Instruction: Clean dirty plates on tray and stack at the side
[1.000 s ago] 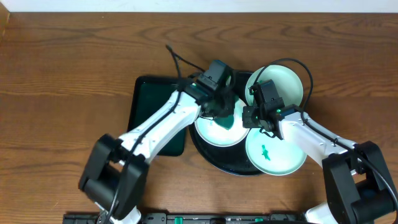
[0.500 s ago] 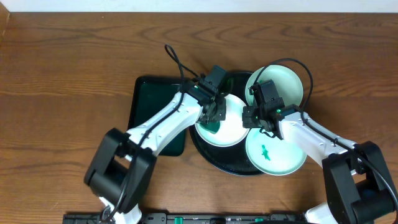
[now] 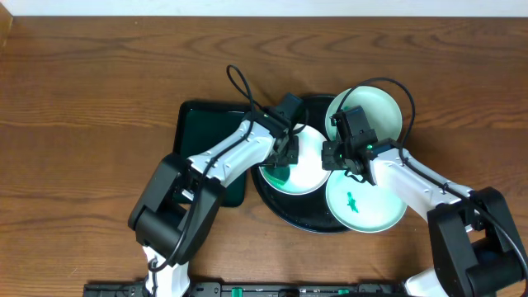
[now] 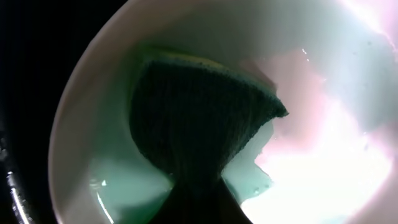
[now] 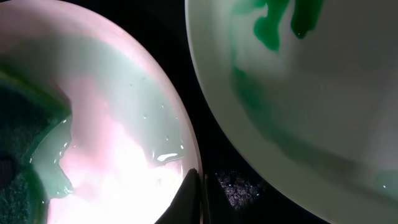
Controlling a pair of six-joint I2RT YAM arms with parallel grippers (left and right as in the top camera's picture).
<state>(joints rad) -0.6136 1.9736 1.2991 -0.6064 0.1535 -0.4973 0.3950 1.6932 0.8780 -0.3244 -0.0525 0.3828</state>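
Just left of the middle a dark green rectangular tray (image 3: 206, 140) lies on the wooden table (image 3: 91, 99), and the left arm reaches over it. The left gripper (image 3: 285, 158) pinches a dark green sponge (image 4: 199, 118) and presses it flat into the left plate (image 3: 312, 163), which is wet with pale green film. That plate sits on the black tray (image 3: 285, 208). The right gripper (image 3: 340, 157) has its jaws pressed together at this plate's right rim; whether they nip the rim is unclear. Further right on the same tray lie the rear plate (image 3: 378, 111) and the front plate (image 3: 375, 206), which has a green smear (image 3: 351, 202).
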